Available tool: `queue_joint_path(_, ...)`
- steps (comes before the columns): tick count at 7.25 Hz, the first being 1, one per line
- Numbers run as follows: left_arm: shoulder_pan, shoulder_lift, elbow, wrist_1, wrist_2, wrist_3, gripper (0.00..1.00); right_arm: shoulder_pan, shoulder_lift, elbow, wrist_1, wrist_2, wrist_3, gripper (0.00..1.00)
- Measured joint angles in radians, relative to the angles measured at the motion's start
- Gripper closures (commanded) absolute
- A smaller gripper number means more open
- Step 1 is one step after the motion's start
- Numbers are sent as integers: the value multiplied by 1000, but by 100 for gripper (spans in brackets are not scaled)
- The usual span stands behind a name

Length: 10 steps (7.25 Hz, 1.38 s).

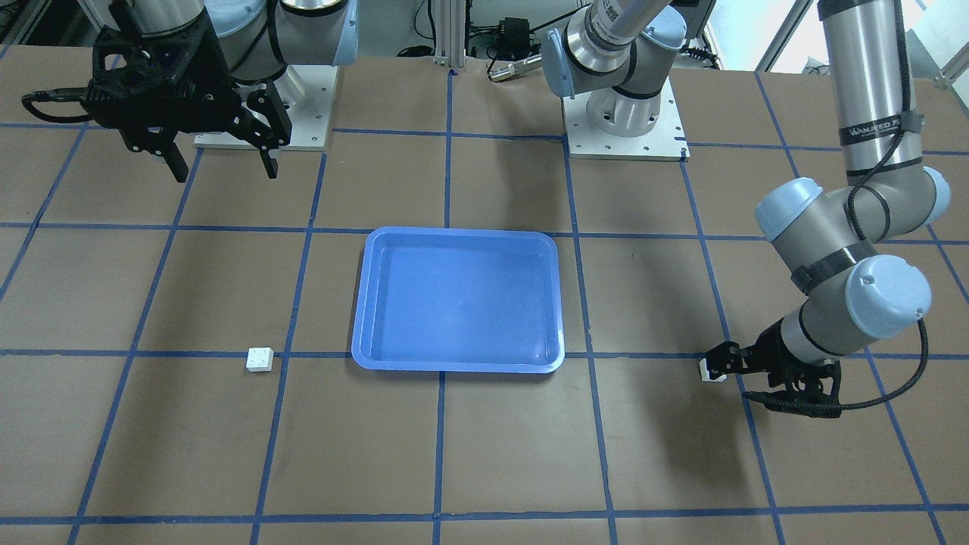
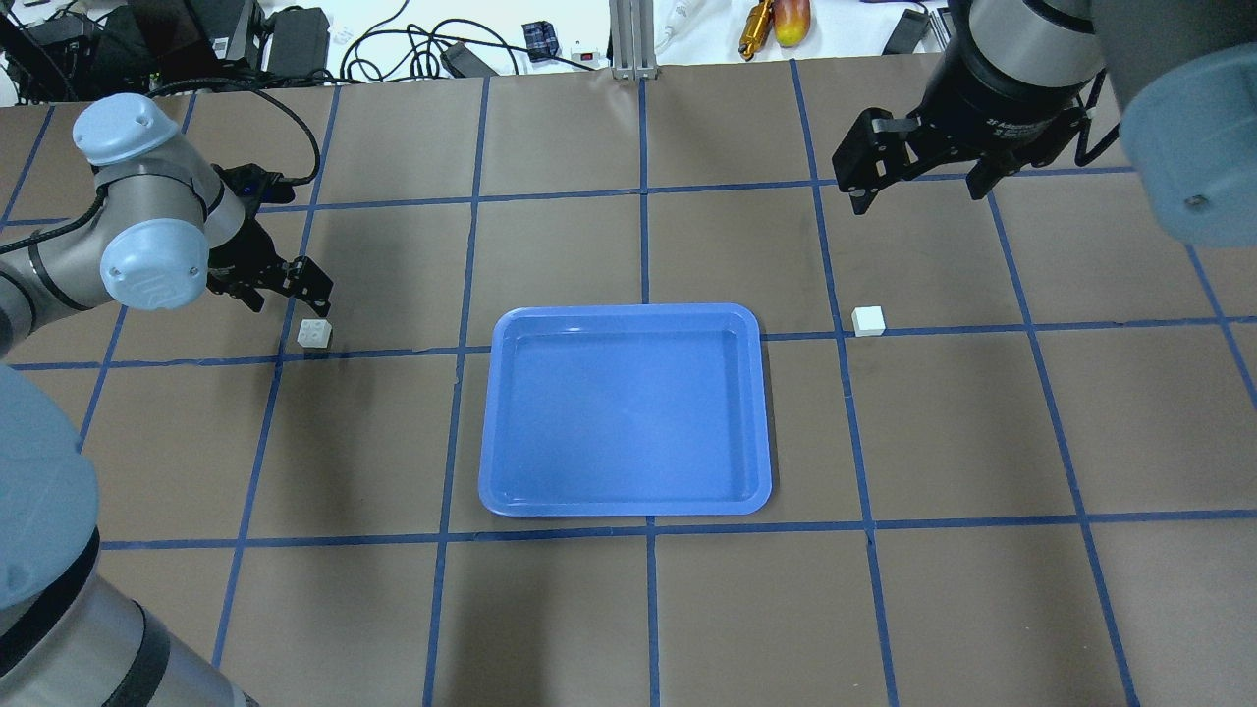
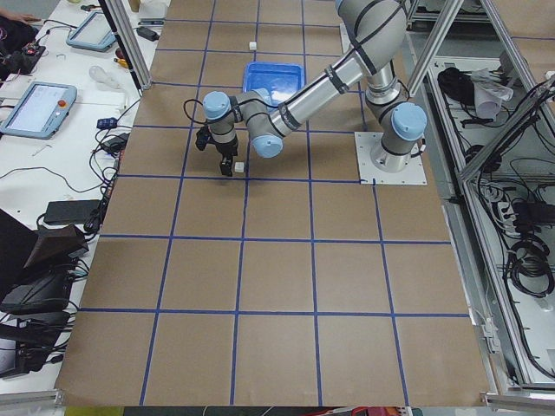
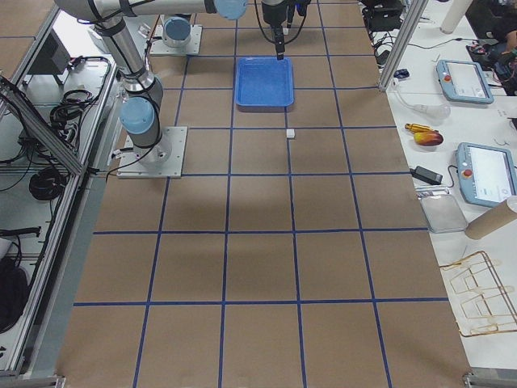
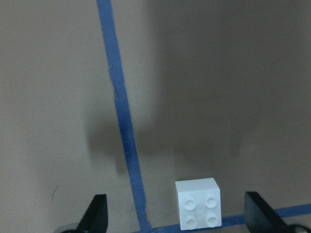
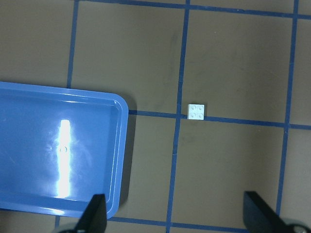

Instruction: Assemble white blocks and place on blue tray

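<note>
Two small white square studded plastic bricks flank the shallow blue plastic tray (image 2: 628, 308): left brick (image 2: 314, 334) toward the bench's left end, right brick (image 2: 869, 321) toward its right. My left claw (image 2: 285, 293), jaws spread, hangs low just over left brick; right claw (image 2: 918, 187), spread too, sits high, farther off.

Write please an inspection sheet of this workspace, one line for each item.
Surface: brown table, blue tape grid, flat.
Job's things: left block and right block apart, either side of empty tray.
Clutter: nothing seen on table.
Grippers: left gripper open, low at left block, not gripping; right gripper open, raised.
Cables: black cable at left wrist; loose cables beyond far edge.
Surroundings: pendants beside table.
</note>
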Motion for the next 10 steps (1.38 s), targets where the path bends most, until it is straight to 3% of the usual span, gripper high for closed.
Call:
queue_joint_path(1,-1,-3,-14,7,-9,1,11,-4,2,4,-11,6,-140,0)
queue_joint_path(2,-1,-6,-38,31,-20,3,26,-9,3,7,-16,7,-281,0)
queue_joint_path(3,-2,-8,-61,60,-28,5,34,-21,3,14,-17,11,-402,0)
queue_joint_path(6,-2,-8,-78,80,-29,1,77,-137,2,63,-20,122,-945,0)
queue_joint_path(7,-2,-6,-78,77,-28,-1,83,-183,0,88,-22,185,-1092,0)
queue_joint_path(10,-9,18,-77,64,-33,-14,84,-283,-4,158,-26,312,-1438,0)
